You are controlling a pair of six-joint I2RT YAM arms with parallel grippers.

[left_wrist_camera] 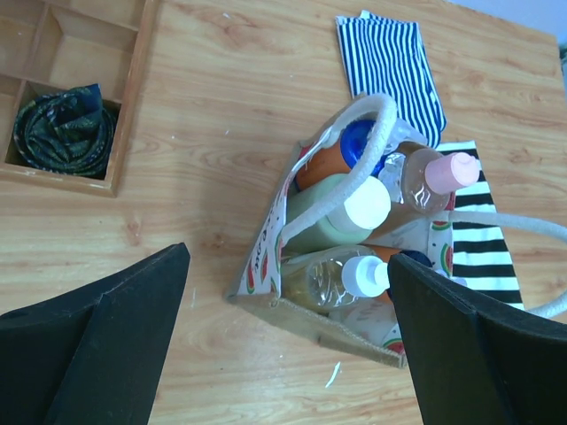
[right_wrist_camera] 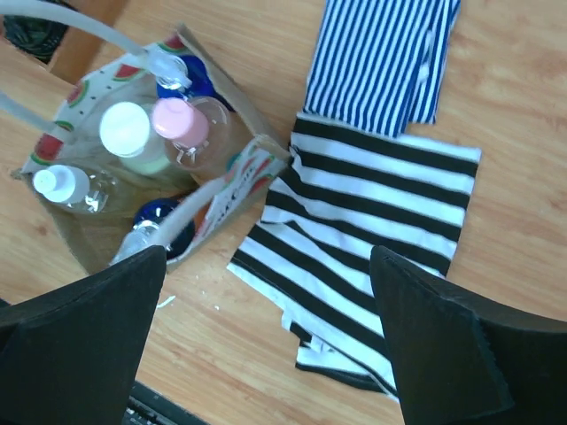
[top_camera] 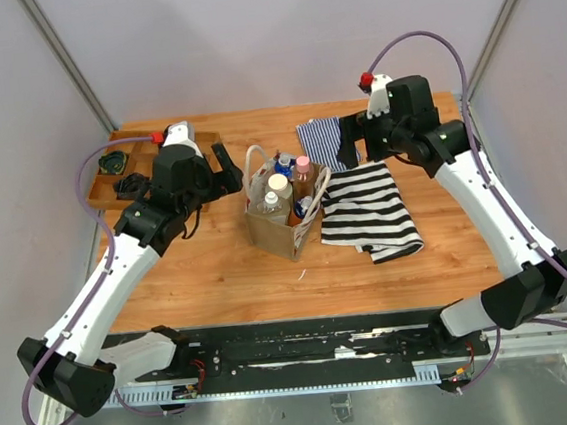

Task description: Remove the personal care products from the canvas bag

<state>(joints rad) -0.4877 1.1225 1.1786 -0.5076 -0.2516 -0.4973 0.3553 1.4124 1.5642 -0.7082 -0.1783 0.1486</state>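
Midway across the table, inside the boxy tan canvas bag: clear and orange-brown plastic bottles, none out. Approach step, left gripper and right gripper both agape, empty. Next: descend onto one.

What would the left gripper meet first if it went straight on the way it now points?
Probably the canvas bag, seen ahead between the fingers of the open left gripper: its rim or the clear white-capped bottle first; depth is unclear.

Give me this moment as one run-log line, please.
left gripper: open, empty, beside canvas bag | right gripper: open, empty, by black-and-white striped cloth | bottles: in bag, none seen out
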